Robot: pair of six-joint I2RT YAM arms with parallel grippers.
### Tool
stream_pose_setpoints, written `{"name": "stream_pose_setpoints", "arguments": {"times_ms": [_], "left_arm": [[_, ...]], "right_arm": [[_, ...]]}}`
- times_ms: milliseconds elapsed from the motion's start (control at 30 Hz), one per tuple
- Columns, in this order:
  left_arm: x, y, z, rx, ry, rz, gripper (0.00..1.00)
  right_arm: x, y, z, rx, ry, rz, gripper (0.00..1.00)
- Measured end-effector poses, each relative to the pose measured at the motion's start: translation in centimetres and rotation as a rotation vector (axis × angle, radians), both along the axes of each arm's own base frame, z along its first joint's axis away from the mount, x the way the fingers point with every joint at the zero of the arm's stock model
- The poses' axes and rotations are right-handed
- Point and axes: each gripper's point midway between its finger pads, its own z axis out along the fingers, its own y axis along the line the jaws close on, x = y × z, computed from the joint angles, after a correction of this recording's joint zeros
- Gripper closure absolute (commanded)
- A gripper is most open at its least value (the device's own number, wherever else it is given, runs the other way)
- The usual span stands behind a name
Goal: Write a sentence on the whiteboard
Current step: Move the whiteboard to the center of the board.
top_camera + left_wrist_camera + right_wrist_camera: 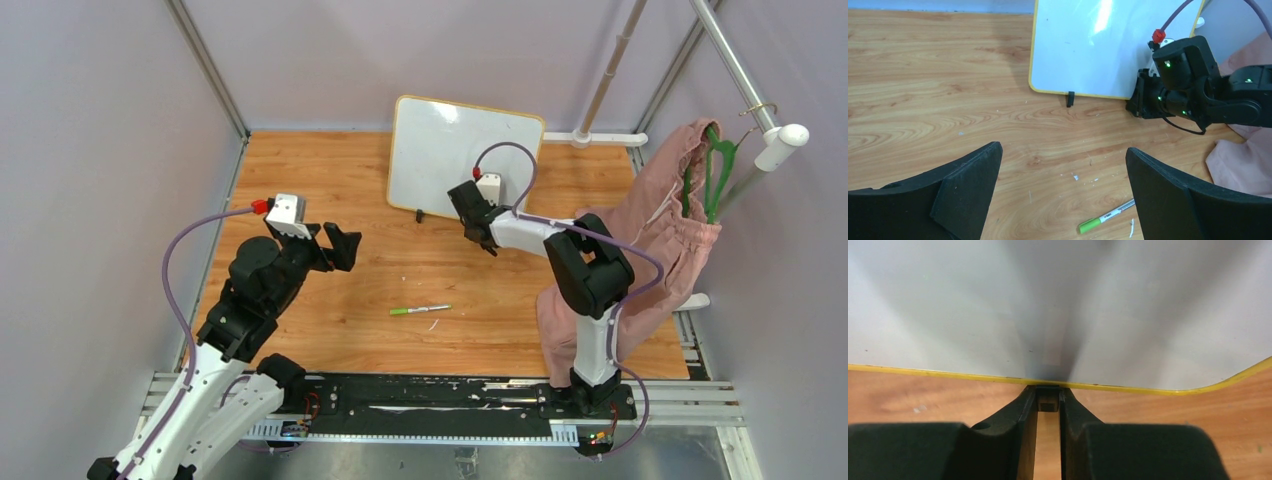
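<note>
A blank whiteboard (450, 150) stands propped at the back of the table (330, 180); it looks light, stiff and slippery-faced, safest held by its rim. The right gripper (1048, 407), nearly closed, pinches its small black foot (1047, 400). The left gripper (1063, 170) hangs wide open and empty near a green pen (420, 310).

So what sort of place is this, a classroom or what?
Probably a robotics test cell: a left arm and a right arm bolted at the edge of a wooden table, plain walls on metal framing, and staged props: whiteboard, marker, pink garment.
</note>
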Motion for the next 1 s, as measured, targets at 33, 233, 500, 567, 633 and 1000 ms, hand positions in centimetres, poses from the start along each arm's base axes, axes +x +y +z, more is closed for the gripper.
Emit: {"name": "stream_pose_setpoints", "arguments": {"times_ms": [33,233,500,567,633,1000], "left_arm": [[0.0,0.0,0.0,0.000,0.001,-0.002,0.00],[0.2,-0.3,-0.5,0.003,0.018,-0.010,0.00],[0.4,-0.7,-1.0,0.008,0.040,-0.021,0.00],[0.4,-0.7,-1.1,0.009,0.042,-0.024,0.00],[0.4,-0.8,-1.1,0.009,0.044,-0.025,0.00],[0.5,-1.0,-1.6,0.014,0.059,-0.034,0.00]], "right_arm": [[-0.6,-0.3,-0.1,-0.006,0.006,0.013,1.00],[-4.3,-0.8,-0.3,-0.046,0.014,0.102,1.00],[-8.5,1.2,-0.3,-0.076,-0.009,0.277,1.00],[-9.3,2.2,-0.3,-0.081,-0.011,0.327,1.00],[-9.9,3.1,-0.4,-0.079,-0.015,0.368,1.00],[-11.7,4.9,-0.5,-0.049,-0.033,0.468,1.00]]}}
